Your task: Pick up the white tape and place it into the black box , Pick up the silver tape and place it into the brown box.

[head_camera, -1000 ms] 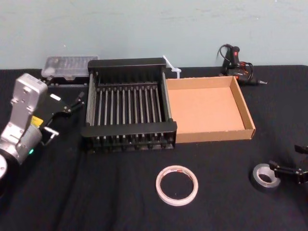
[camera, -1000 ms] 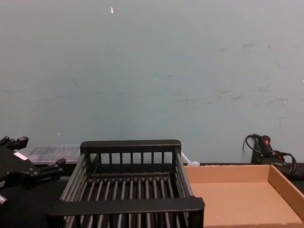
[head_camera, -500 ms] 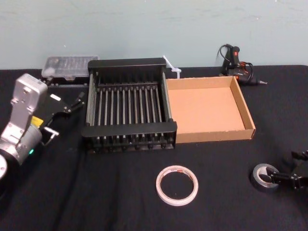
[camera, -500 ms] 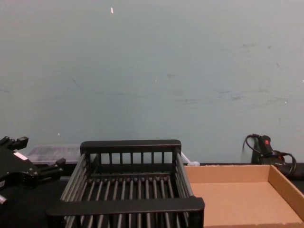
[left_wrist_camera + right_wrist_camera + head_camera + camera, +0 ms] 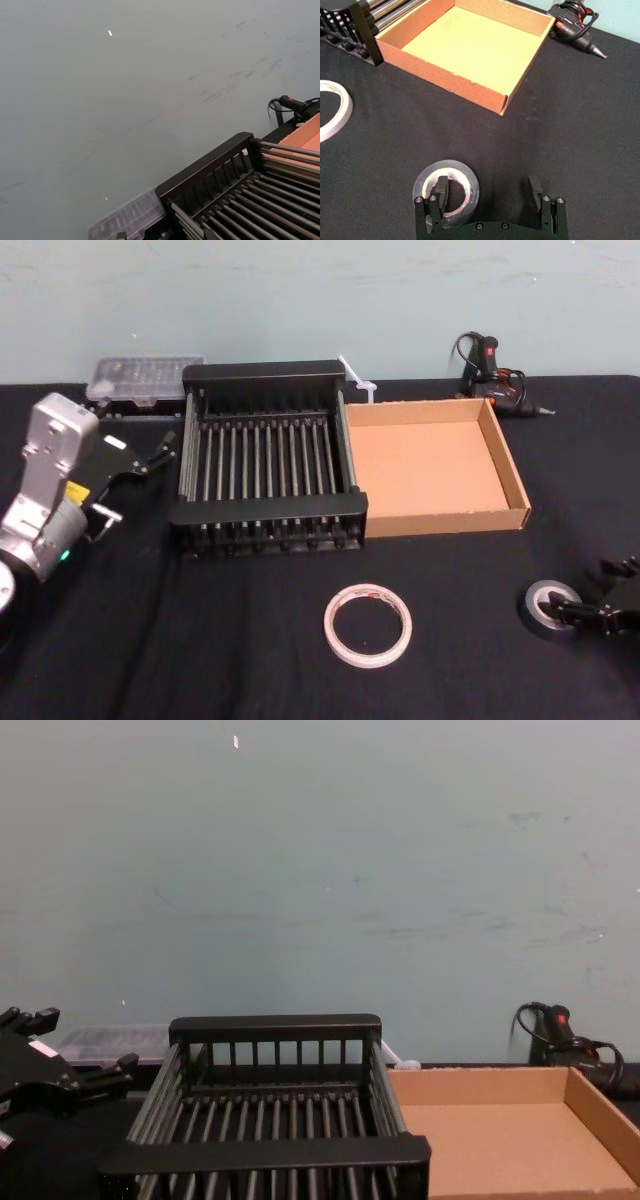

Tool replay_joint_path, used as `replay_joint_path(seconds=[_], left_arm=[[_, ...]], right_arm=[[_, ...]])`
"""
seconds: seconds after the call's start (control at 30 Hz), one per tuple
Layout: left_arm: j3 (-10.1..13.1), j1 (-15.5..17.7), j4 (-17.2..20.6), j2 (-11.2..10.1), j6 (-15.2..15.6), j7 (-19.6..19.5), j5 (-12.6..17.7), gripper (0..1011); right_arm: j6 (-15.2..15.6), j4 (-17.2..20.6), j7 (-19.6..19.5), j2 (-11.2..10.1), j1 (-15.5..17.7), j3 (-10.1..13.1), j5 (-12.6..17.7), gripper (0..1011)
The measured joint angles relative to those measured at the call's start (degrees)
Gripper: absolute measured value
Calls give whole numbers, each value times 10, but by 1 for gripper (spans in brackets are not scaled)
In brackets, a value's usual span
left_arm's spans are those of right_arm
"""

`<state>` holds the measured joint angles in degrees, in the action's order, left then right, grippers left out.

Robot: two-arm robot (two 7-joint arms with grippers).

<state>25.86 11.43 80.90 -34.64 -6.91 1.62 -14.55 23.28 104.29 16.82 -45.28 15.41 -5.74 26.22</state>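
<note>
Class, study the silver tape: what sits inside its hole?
One finger of the right end effector stands inside the hole of the silver tape; the other stands outside. The table beneath that finger is covered.

We see a pale blue-green wall (image 5: 320, 870), evenly lit, marked by faint dark scuffs (image 5: 520, 819) and one small white fleck (image 5: 236, 741) high up on it. Below the wall lies a table (image 5: 200, 640) draped in black cloth, which reaches back to the wall's foot

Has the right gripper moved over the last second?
Yes. In the head view the right gripper has shifted away from the brown box, toward the robot, at the silver tape.
</note>
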Motion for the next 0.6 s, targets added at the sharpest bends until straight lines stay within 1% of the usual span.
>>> replay_joint_path(seconds=[0.37, 0.6], left_arm=[[0, 0, 0, 0, 0, 0, 0, 1001], [0, 0, 0, 0, 0, 0, 0, 1001]], right_arm=[[8, -9, 9, 12, -8, 0, -14, 1002], [19, -17, 16, 21, -16, -2, -22, 1002]])
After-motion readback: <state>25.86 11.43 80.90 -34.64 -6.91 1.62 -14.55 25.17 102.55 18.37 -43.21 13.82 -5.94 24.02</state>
